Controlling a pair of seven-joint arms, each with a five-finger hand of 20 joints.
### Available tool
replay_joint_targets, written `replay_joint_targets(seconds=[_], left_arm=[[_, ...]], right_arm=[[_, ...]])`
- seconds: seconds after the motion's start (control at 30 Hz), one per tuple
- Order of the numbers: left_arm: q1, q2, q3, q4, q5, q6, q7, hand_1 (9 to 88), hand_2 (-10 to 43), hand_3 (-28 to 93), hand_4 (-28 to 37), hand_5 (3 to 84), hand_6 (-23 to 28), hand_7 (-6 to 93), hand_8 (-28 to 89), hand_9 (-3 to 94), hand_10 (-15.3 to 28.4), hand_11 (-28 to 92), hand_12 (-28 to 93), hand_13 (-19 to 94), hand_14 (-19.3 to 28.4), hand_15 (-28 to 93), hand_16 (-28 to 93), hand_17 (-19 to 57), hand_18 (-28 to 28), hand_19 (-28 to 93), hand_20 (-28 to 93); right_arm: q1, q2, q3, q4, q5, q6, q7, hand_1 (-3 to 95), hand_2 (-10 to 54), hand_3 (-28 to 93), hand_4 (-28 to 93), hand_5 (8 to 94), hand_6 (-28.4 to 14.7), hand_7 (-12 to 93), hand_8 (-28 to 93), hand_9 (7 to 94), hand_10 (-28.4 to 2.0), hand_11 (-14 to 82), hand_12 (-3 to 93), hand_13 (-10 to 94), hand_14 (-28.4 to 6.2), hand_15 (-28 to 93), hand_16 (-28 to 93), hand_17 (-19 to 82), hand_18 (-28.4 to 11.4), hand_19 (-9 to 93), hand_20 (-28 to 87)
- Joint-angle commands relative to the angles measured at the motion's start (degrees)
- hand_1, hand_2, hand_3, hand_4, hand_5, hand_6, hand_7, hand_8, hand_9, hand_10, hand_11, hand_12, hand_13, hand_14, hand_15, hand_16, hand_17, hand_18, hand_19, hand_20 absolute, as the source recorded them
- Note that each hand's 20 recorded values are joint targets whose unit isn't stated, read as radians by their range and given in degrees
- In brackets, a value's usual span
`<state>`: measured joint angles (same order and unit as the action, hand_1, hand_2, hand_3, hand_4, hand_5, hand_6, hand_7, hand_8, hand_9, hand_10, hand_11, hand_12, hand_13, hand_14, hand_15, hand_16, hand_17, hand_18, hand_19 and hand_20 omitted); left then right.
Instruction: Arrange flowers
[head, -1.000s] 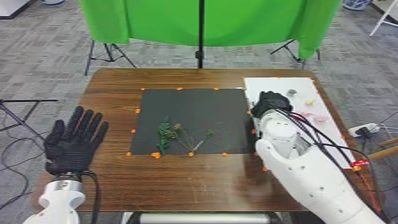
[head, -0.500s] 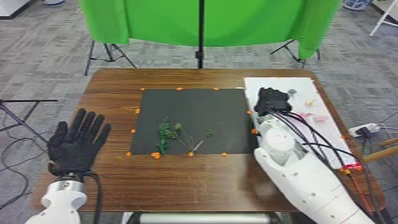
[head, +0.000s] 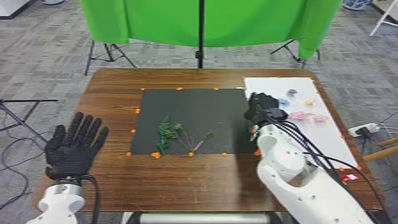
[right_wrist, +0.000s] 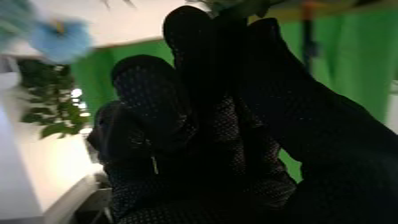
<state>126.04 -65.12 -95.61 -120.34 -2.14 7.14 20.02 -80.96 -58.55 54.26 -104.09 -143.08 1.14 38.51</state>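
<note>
At the white sheet's left edge stands my right hand (head: 264, 107). In the right wrist view the thumb and fingers of my right hand (right_wrist: 209, 125) come together at their tips on a dark green sprig (right_wrist: 251, 7), partly hidden by the glove. Green leafy stems (head: 164, 134) and thinner stems (head: 189, 140) lie on the lower part of the dark mat (head: 191, 107). On the white sheet (head: 333, 142) are a blue flower (head: 283, 102), a grey one (head: 291, 92), a yellow one (head: 309, 102) and pink ones (head: 300, 115). My left hand (head: 73, 150) is open at the table's left edge.
Orange markers (head: 155, 155) line the mat on the brown table (head: 178, 182). Black cables run along my right arm over the sheet's lower part. A green curtain (head: 160, 25) hangs behind the table; plants (right_wrist: 53, 100) show in the right wrist view.
My right hand has shifted left toward the mat, uncovering the blue flower. Its forearm has turned and its cables have swung. My left hand has moved slightly.
</note>
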Motion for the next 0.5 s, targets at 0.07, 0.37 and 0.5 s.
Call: replay_joint_targets(seconds=[0.07, 0.37, 0.5], left_arm=[[0.0, 0.28, 0.09, 0.45, -0.18, 0.4, -0.77, 31.9, 13.5, 76, -28.3, 45.3, 9.2, 9.7, -9, 38.6, 14.5, 17, 8, 28, 14.7, 27, -6, -6.6, 12.7, 32, 11], [0.07, 0.37, 0.16, 0.37, -0.23, 0.31, -0.54, 31.6, 13.7, 77, -28.3, 45.3, 9.2, 9.7, -9, 38.6, 14.5, 17, 8, 28, 14.9, 27, -6, -6.6, 12.7, 32, 11], [0.27, 0.4, 0.17, 0.22, -0.34, 0.44, -0.41, 31.5, 13.9, 77, -28.3, 45.4, 9.3, 9.7, -9, 38.6, 14.5, 17, 8, 28, 14.8, 27, -6, -6.6, 12.7, 32, 11]], right_arm=[[1.33, -0.72, -5.76, -2.02, -3.01, -1.04, -5.2, 62.1, -9.5, 79, -28, 81.7, -0.9, 43, 13, 93.6, -9.8, 10.4, 41.5, 78, -8.5, 54, 45, 40, -27.7, 93, 43], [1.54, -0.63, -8.74, -0.72, -2.13, -7.11, -6.25, 62.1, -9.5, 79, -28, 80.2, -0.7, 44, 13, 92.9, -10.4, 10.3, 42.0, 76, -8.6, 55, 45, 39, -27.3, 93, 44], [1.25, -0.81, -8.17, -1.12, -0.62, -8.48, -5.42, 59.3, -9.5, 79, -28, 76.8, -1.9, 44, 10, 89.6, -11.6, 9.6, 39.3, 72, -10.0, 59, 43, 37, -27.1, 93, 46]])
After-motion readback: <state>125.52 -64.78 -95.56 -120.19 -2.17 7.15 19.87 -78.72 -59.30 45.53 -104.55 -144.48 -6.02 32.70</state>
